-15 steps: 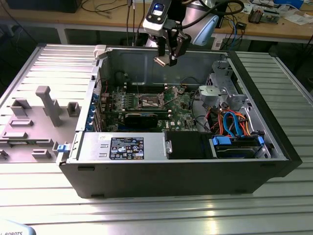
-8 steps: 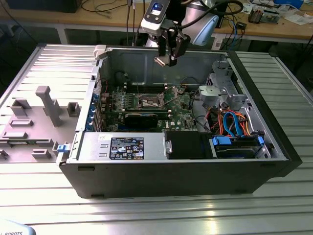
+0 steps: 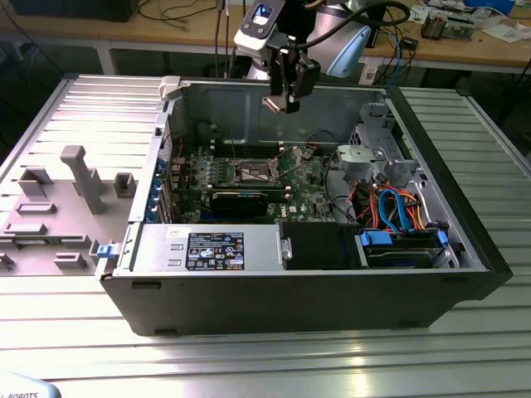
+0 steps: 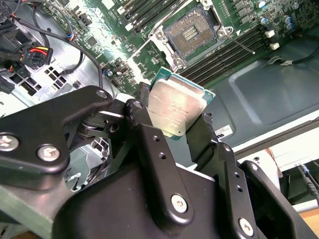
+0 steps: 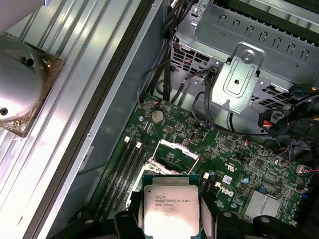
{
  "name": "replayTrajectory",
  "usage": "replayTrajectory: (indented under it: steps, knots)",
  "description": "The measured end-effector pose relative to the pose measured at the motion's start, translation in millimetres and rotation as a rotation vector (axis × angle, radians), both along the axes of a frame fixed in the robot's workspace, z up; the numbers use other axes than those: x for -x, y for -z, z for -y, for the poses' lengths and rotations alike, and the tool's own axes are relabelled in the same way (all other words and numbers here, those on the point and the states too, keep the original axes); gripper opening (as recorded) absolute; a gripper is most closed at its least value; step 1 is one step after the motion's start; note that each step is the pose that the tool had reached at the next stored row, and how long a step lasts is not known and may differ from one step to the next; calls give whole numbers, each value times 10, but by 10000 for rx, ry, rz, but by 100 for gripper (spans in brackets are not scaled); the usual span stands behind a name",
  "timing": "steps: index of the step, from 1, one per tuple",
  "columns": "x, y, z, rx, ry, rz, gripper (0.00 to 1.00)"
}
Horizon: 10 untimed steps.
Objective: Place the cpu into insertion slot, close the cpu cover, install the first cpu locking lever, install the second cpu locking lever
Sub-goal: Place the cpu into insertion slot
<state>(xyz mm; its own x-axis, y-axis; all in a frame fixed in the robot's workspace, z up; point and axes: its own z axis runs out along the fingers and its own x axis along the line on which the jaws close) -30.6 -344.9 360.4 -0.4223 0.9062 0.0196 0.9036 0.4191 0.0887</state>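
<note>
My gripper (image 3: pixel 283 101) hangs above the open computer case, shut on the cpu (image 4: pixel 175 106), a small square chip with a silver top and green edge. Black fingers (image 4: pixel 144 107) clamp its two opposite sides. In the first wrist view the cpu (image 5: pixel 171 208) sits between the fingers, just over the green motherboard. The insertion slot (image 4: pixel 192 35) lies open below and a little ahead of the chip, its dark centre bare; in the exterior view the slot (image 3: pixel 253 172) is under the gripper, well below it. The cpu cover (image 5: pixel 178 148), a thin silver frame, stands raised at the slot's far side.
Long memory slots (image 4: pixel 234 52) flank the socket. A black expansion card (image 3: pixel 241 199) crosses the board in front of it. A drive cage (image 5: pixel 239 74) with cables, blue and orange leads (image 3: pixel 398 211) and a power supply (image 3: pixel 207 249) fill the case. A grey fixture tray (image 3: pixel 58 207) lies outside on the exterior view's left.
</note>
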Motion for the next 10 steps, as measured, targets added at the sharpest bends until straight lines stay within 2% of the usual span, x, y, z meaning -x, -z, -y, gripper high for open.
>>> replayTrajectory:
  steps: [8, 10]
  knots:
    - [0, 21, 0, 0, 2, 0, 54]
    - [0, 23, 0, 0, 103, 1, 54]
